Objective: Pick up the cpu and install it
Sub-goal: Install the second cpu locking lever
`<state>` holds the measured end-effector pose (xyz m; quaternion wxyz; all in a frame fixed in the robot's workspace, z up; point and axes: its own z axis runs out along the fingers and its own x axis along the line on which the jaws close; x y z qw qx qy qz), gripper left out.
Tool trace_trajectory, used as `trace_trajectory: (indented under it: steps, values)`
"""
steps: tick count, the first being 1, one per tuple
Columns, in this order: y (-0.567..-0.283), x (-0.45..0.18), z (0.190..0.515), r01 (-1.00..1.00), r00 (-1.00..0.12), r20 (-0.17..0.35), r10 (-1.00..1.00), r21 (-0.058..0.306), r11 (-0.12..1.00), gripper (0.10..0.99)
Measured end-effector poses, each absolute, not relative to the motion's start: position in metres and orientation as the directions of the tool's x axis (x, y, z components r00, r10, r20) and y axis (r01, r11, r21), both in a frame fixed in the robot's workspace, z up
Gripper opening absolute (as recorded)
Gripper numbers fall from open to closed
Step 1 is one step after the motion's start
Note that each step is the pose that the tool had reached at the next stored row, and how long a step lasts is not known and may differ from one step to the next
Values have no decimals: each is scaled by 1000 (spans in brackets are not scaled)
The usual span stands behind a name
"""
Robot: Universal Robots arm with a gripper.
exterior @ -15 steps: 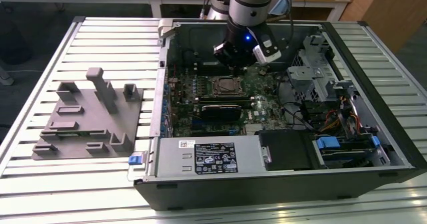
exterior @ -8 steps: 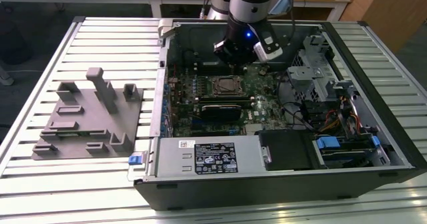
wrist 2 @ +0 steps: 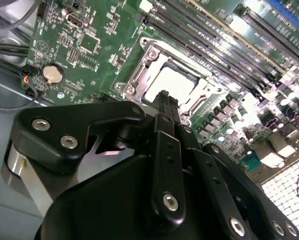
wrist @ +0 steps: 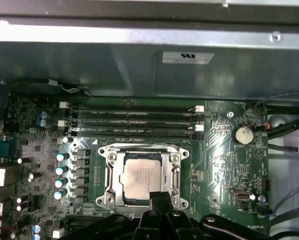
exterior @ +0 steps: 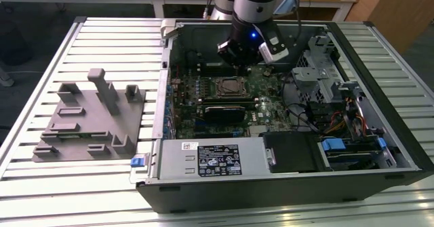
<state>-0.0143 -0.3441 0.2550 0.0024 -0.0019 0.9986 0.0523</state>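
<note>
Black linkage of the claw (wrist 2: 162,95) is seen closest in the second wrist view, its fingers drawn together to a single tip with nothing gripped between them; the tip is poised just above the edge of the chip (wrist 2: 172,86). In the first wrist view the claw (wrist: 157,196) rises from the lower middle of the frame, and the silver chip (wrist: 141,179) is seated flat in the metal socket frame (wrist: 109,172) on the green board (wrist: 224,165). Beyond the socket, long memory slots (wrist: 134,117) are laid across the board, and a round coin battery (wrist: 243,134) is set at the right. In the exterior view, the open computer case (exterior: 285,186) is laid on a slatted table (exterior: 81,191), with a grey block (exterior: 88,118) at centre left of the frame, well apart from the chip (exterior: 229,87).
</note>
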Motion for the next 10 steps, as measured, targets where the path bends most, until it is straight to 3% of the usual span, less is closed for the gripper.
trace_trajectory:
  steps: [10]
  values:
    - [-353, -14, 254, -4, -1000, -5, -4, 105, 994, 106]
